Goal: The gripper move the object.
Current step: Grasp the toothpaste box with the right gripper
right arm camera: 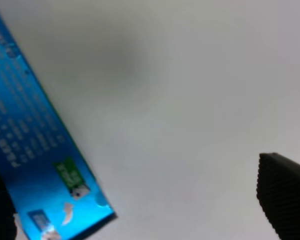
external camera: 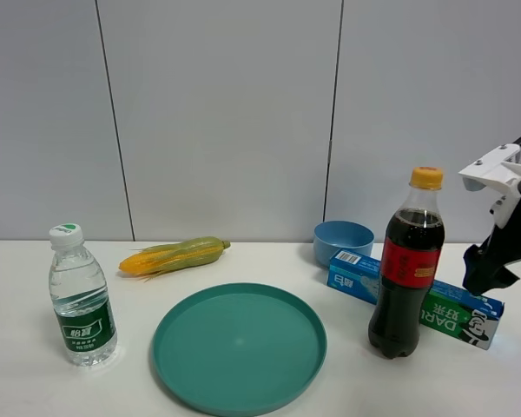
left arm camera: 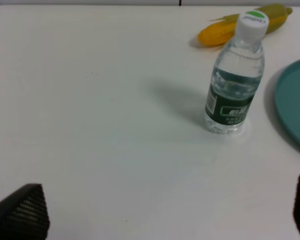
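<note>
The blue and green DARLIE toothpaste box (external camera: 458,315) lies flat on the white table at the right, its middle hidden behind a cola bottle (external camera: 408,265). My right gripper (external camera: 489,261) hovers just above the box's right end. In the right wrist view the box (right arm camera: 35,145) lies close to one fingertip (right arm camera: 0,217), the other fingertip (right arm camera: 282,195) is far off, and the gripper (right arm camera: 140,210) is open and empty. My left gripper (left arm camera: 162,212) is open and empty over bare table. It is out of the exterior view.
A teal plate (external camera: 169,339) lies at front centre. A water bottle (external camera: 81,300) stands at the left, also in the left wrist view (left arm camera: 235,80). A corn cob (external camera: 174,254) lies behind the plate. A light blue bowl (external camera: 343,239) stands behind the box.
</note>
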You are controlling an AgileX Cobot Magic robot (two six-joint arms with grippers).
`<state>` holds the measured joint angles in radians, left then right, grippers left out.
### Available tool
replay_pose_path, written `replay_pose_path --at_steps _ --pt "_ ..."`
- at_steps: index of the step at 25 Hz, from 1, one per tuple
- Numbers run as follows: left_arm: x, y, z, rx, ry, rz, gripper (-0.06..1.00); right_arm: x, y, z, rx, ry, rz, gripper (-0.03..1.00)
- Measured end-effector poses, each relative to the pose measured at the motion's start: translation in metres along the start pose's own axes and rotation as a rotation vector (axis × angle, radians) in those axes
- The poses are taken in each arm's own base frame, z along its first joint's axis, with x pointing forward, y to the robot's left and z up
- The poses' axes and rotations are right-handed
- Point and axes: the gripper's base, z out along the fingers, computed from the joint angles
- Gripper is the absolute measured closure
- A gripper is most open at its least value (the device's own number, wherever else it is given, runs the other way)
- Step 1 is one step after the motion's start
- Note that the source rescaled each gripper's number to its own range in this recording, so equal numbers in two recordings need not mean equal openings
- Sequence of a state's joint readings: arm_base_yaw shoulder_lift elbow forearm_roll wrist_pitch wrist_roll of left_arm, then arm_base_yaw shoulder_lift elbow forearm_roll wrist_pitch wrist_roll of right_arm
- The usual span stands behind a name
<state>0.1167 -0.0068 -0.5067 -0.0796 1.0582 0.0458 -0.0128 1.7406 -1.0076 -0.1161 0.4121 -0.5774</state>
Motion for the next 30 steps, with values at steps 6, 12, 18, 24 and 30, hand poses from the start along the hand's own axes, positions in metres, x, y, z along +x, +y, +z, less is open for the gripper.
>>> replay_pose_path --at_steps 6,12,18,24,30 --pt "0.000 0.000 0.000 0.000 0.000 0.000 -0.06 0.001 0.006 0.013 -0.038 0.014 0.008 -0.03" --pt "0.000 0.000 0.000 0.000 0.000 0.000 -0.06 -0.002 0.016 0.027 -0.059 0.015 -0.016 0.01" --pt "0.000 0.000 0.000 0.000 0.000 0.000 -0.06 -0.004 0.017 0.036 -0.047 -0.007 -0.020 0.03" --pt "0.000 0.000 0.000 0.000 0.000 0.000 -0.06 -0.007 0.015 0.039 -0.021 -0.045 -0.020 0.05" --pt "0.000 0.000 0.000 0.000 0.000 0.000 -0.06 -0.006 0.025 0.057 -0.046 -0.030 -0.036 0.08"
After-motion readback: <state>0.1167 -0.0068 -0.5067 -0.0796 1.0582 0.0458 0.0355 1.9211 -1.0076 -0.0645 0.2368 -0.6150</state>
